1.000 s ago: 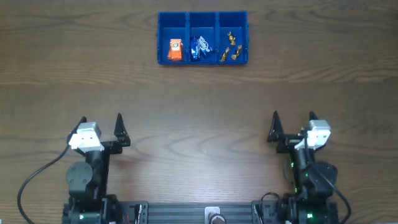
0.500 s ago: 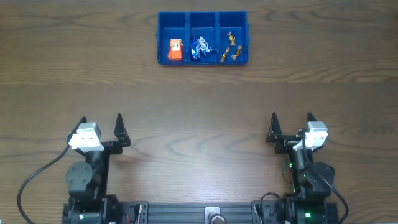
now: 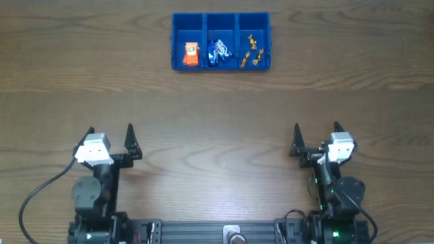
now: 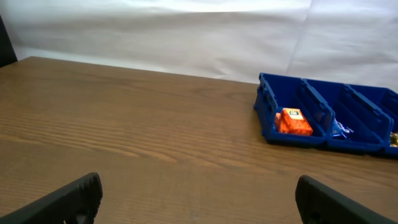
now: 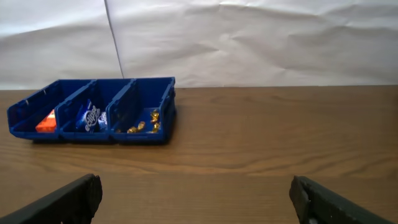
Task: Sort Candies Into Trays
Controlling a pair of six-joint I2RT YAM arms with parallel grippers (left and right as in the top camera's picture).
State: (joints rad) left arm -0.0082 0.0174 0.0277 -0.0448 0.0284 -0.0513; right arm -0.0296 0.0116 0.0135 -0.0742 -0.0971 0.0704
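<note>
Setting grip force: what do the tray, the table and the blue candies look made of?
Tray: probably moulded plastic; uniform blue, thin walls, slight sheen.
Table: wood or wood-look laminate; brown with grain lines, matte.
Blue candies: crinkled, shiny wrappers, likely foil or film; the contents are hidden.

Lab-style test bench: bare wood-grain table (image 3: pixel 217 102), white sheet backdrop (image 5: pixel 249 43) draped behind it.

Blue tray (image 3: pixel 221 16), orange candy (image 3: pixel 191 54)
</note>
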